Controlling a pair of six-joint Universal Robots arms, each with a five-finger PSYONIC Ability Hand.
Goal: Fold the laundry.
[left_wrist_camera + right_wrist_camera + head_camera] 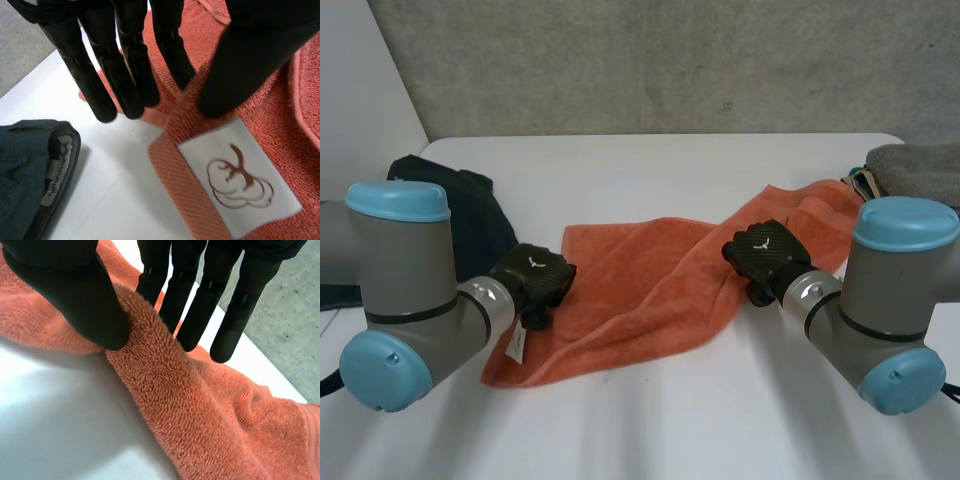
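Towel (650, 290) on white table (670, 420), grey wall (670, 60).

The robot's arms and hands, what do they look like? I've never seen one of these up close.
Both the left arm and right arm are thick grey cylinders with round light-blue caps at the joints. The left hand and right hand are black, each with a small white mark on its back. The fingers are slim rods with rounded tips; the thumb is broader.

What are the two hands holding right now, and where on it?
Both hold the orange towel. The left hand pinches its edge beside the white label; the right hand pinches a raised fold along its near edge.
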